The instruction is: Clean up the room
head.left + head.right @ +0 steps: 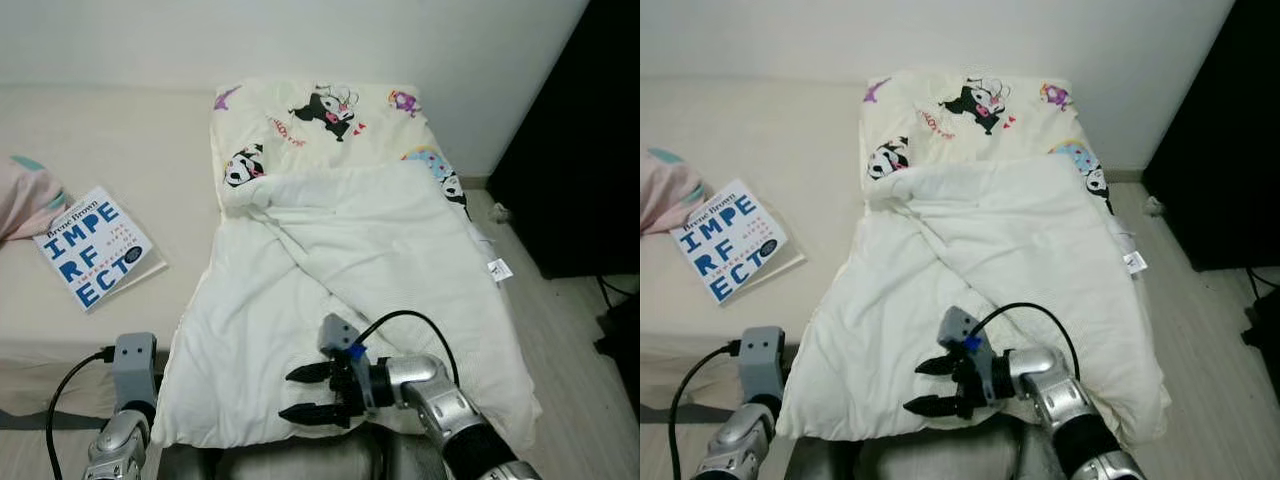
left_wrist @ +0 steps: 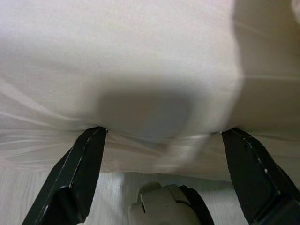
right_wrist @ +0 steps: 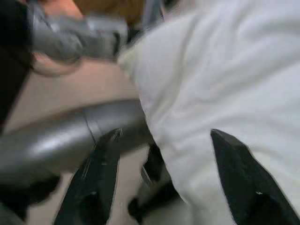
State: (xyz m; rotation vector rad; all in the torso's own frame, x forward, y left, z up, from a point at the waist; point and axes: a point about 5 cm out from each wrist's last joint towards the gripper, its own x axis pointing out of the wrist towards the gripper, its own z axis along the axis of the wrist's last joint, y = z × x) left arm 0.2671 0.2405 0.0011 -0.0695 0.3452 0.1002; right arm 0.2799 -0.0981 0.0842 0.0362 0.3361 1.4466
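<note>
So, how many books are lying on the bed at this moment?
1. The book lies on the bare mattress, left of the white blanket, beside a pink cloth. Others may be hidden under bedding.

We see two silver, rounded metal arms. The right gripper has two long black fingers with tapered, ridged tips. A grey boxy camera module sits on its wrist with a small blue part beneath, and a black cable loops back over the forearm. The left arm carries the same grey box with two small screw holes, black cable plugged in at its side.
</note>
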